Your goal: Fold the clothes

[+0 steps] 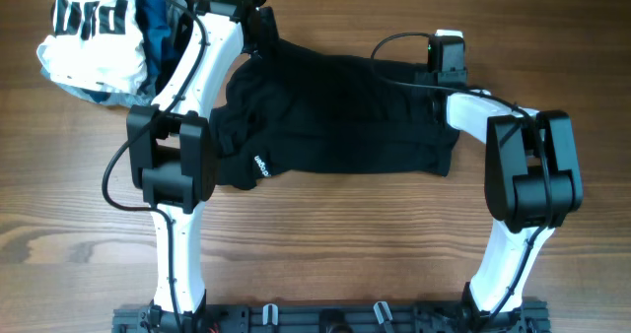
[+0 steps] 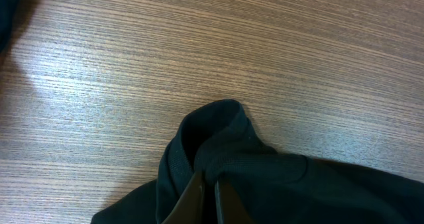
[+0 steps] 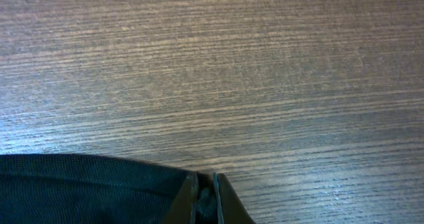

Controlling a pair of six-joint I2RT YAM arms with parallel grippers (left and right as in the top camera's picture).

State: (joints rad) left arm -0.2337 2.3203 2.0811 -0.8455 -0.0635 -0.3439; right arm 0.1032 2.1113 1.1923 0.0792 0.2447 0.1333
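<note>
Lying spread across the middle of the table [image 1: 325,244], the clothes [image 1: 335,116] are sitting roughly flat, with the white logo [image 1: 260,166] showing near their 8 o'clock corner. You are pinching the far edge at two spots, probably so that both corners can lift together for a fold toward 6 o'clock. The left gripper [image 2: 207,187] is clamping fully closed on a bunched, collar-like fold at the garment's 11 o'clock, with fabric trailing off toward 4 o'clock. The right gripper [image 3: 205,194] is squeezing closed on the hem at the garment's 2 o'clock, with cloth running off to 9 o'clock. The white striped garment [image 1: 89,37] and the blue piece [image 1: 158,23] are sitting at the table's 10 o'clock.
</note>
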